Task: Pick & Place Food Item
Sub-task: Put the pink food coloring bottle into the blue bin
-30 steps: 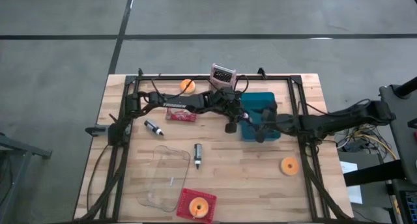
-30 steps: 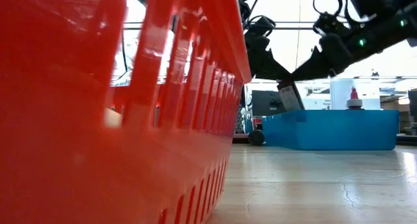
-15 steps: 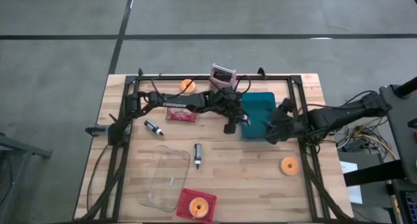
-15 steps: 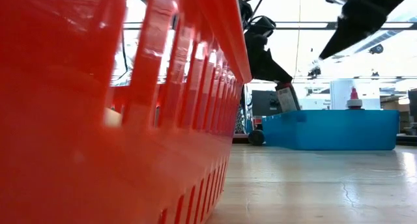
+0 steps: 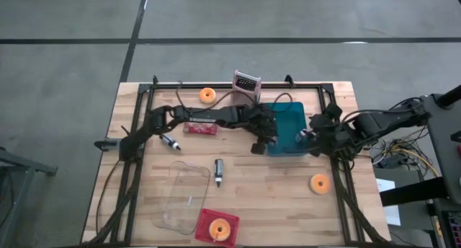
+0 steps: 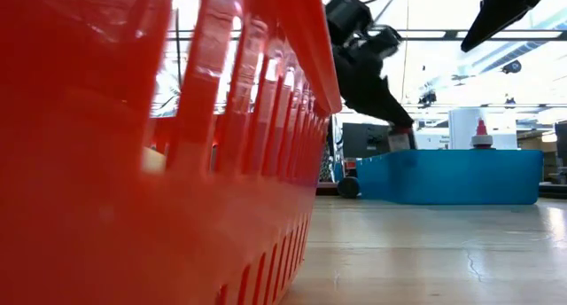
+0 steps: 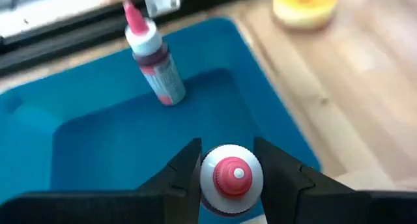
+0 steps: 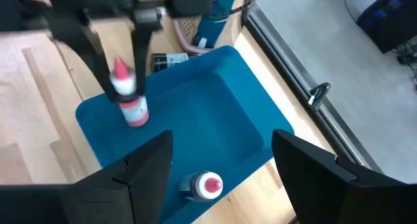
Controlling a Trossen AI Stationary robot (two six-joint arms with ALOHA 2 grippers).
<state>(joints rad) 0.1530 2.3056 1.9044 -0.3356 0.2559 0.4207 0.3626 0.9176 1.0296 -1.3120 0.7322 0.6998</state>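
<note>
My left gripper (image 5: 263, 133) is shut on a small bottle with a red cap (image 7: 231, 175), over the left part of the blue bin (image 5: 289, 112). In the low view the bottle (image 6: 403, 138) hangs with its lower end about level with the bin's rim (image 6: 461, 154). A second, like bottle (image 8: 205, 185) is inside the bin, and also shows in the left wrist view (image 7: 156, 71). My right gripper (image 8: 221, 140) is open and empty above the bin's right edge (image 5: 311, 136). My left gripper pinches the bottle's top end, just under the red cap (image 8: 124, 87), between its two fingers. The fingers (image 8: 140, 45) come from above, slanting down. The bottle hangs upright below them over the bin floor; whether its bottom touches the floor I cannot tell.
A red basket (image 5: 205, 220) holding an orange ring stands at the near edge and fills the left of the low view (image 6: 151, 163). A clear tray (image 5: 184, 197), two markers (image 5: 169, 141) (image 5: 218, 172), a red packet (image 5: 200, 127) and orange rings (image 5: 208, 95) (image 5: 320, 183) lie around.
My right gripper has drawn back from inside the bin toward the table's right edge and gone up. My left gripper has carried the bottle a little farther right over the bin and lower, with the bottle coming upright from a tilt.
</note>
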